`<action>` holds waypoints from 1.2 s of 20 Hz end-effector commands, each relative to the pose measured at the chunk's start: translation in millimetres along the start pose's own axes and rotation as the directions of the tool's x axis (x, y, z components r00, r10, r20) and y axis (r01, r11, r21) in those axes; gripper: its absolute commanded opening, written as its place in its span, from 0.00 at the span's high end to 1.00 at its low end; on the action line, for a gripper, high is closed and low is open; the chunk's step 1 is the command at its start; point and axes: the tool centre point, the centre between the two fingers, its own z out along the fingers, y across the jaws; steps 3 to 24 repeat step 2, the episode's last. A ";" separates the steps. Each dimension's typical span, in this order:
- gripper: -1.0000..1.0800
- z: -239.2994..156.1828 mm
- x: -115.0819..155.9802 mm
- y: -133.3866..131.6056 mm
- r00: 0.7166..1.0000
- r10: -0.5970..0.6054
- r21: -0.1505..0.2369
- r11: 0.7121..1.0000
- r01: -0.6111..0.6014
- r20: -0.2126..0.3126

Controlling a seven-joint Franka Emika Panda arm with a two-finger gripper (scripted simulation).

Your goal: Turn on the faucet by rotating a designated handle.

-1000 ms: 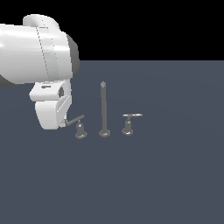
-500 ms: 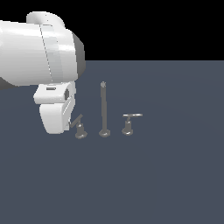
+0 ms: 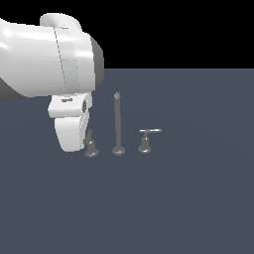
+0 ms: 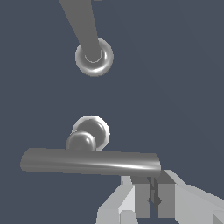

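Note:
The faucet's tall thin spout post (image 3: 117, 126) stands between two short lever handles. The designated handle (image 3: 91, 145) is on the exterior view's left, its bar turned end-on to that camera. In the wrist view its bar (image 4: 89, 162) lies crosswise over its cone base (image 4: 91, 131), with the spout's foot (image 4: 94, 57) beyond. My gripper (image 4: 152, 186) is shut and holds nothing. Its fingertips (image 4: 142, 194) rest against the side of the bar near one end. In the exterior view the gripper (image 3: 81, 143) hangs right beside that handle. The twin handle (image 3: 148, 138) stands untouched on the right.
A flat dark grey floor (image 3: 178, 198) spreads all around the faucet set. My large white arm (image 3: 49, 64) fills the upper part of the exterior view's left, above the designated handle.
The designated handle's bar has swung from lying sideways to pointing end-on in the exterior view. My gripper has moved along with it, staying against the bar.

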 end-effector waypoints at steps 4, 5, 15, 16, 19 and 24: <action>1.00 -0.8 43.7 -4.0 0.998 0.056 -0.001 0.998 -0.056 -0.013; 1.00 -0.8 43.7 -4.0 0.998 0.056 -0.001 0.998 -0.056 -0.013; 1.00 -0.8 43.7 -4.0 0.998 0.056 -0.001 0.998 -0.056 -0.013; 1.00 -0.8 43.7 -4.0 0.998 0.056 -0.001 0.998 -0.056 -0.013; 1.00 -0.8 43.7 -4.0 0.998 0.056 -0.001 0.998 -0.056 -0.013; 1.00 -0.8 43.7 -4.0 0.998 0.056 -0.001 0.998 -0.056 -0.013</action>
